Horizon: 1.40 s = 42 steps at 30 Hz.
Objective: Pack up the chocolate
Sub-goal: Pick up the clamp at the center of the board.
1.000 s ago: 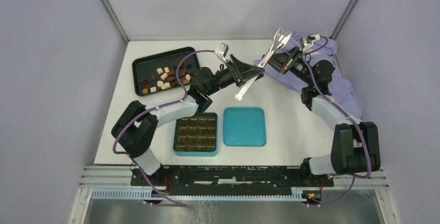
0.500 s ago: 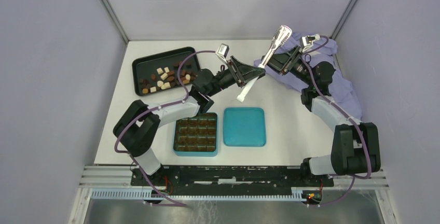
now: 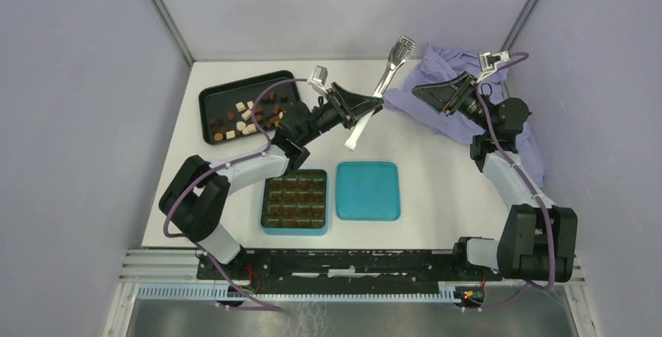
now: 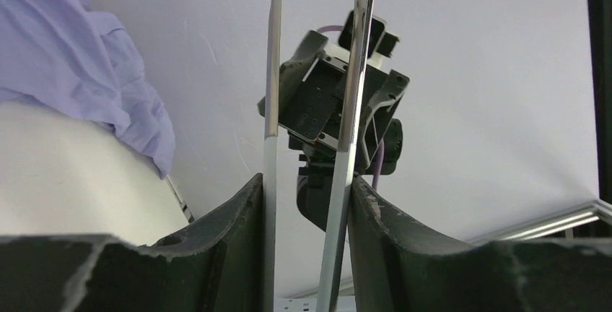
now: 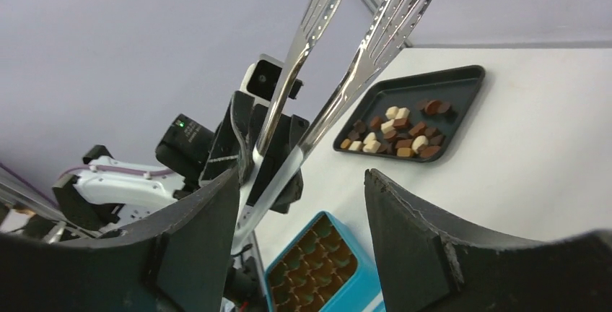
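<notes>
Looking across all three views now, and there's nothing to read: no lettering, label, brand, number or sign is legible anywhere.

Tongs (image 3: pixel 388 72) polished metal; tray (image 3: pixel 222 97) matt black plastic.

Overhead wide; wrist cams opposed, sharing tongs (image 5: pixel 377 41).
</notes>
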### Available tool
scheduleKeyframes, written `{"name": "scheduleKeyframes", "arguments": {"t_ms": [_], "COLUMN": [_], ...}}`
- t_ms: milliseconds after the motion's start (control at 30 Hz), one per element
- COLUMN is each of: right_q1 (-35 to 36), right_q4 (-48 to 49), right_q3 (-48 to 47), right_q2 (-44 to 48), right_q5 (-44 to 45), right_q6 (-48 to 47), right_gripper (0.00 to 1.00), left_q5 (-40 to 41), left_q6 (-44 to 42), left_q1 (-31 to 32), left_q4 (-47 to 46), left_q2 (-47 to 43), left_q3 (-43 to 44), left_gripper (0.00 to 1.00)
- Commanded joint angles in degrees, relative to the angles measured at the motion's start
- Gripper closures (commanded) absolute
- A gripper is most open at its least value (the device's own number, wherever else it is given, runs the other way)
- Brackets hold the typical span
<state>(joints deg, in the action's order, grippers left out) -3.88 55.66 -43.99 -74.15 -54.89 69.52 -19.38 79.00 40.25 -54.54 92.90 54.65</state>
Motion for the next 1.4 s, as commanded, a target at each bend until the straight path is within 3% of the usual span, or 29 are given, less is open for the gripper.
{"name": "scheduleKeyframes", "arguments": {"t_ms": [0, 100, 167, 300, 467, 600, 900, 1033, 1200, 1367], "right_q1": [-1.8, -2.4, -2.4, -2.2, 0.2, 2.5, 6.8, 7.7, 8.3, 8.4], "right_q4": [-4.5, -8.5, -11.0, -12.0, -12.0, -11.0, -7.3, 0.4, 1.8, 2.1], "right_q3": [1.1, 1.1, 1.0, 0.3, -1.3, -0.3, 0.3, 1.3, 1.3, 3.2], "right_q2": [2.3, 2.9, 3.3, 2.8, 1.7, -0.2, -2.9, -4.0, -4.4, -3.9], "right_q5": [-2.8, -3.3, -3.5, -4.6, -4.2, -1.5, 2.6, 4.7, 5.7, 6.6], "right_q6": [-9.6, -14.1, -17.1, -18.7, -16.1, -8.1, 3.3, 10.0, 11.7, 13.1], "right_gripper": [0.30, 0.30, 0.30, 0.28, 0.14, 0.03, 0.02, 0.02, 0.16, 0.57], "left_q5": [0.7, 1.1, 1.3, -0.3, -5.5, -6.3, -6.2, -6.6, -6.7, -6.7], "left_q6": [-1.8, -2.7, -3.0, -2.1, -1.1, -0.4, 1.7, 2.2, 3.8, 4.1], "left_q1": [-1.3, -1.8, -2.0, -2.0, -1.4, -0.2, 2.1, 2.7, 3.2, 3.3], "left_q4": [6.8, 10.7, 12.9, 13.4, 11.3, 8.2, 3.0, 2.3, -0.1, -1.0], "left_q2": [-4.7, -5.7, -6.0, -5.1, -1.7, -0.1, 2.0, 2.7, 4.1, 4.6], "left_q3": [0.1, 0.0, 0.0, 0.7, 3.7, 5.0, 5.9, 6.5, 6.7, 7.0], "left_gripper": [0.78, 0.95, 0.98, 0.97, 0.84, 0.82, 0.81, 0.81, 0.79, 0.72]}}
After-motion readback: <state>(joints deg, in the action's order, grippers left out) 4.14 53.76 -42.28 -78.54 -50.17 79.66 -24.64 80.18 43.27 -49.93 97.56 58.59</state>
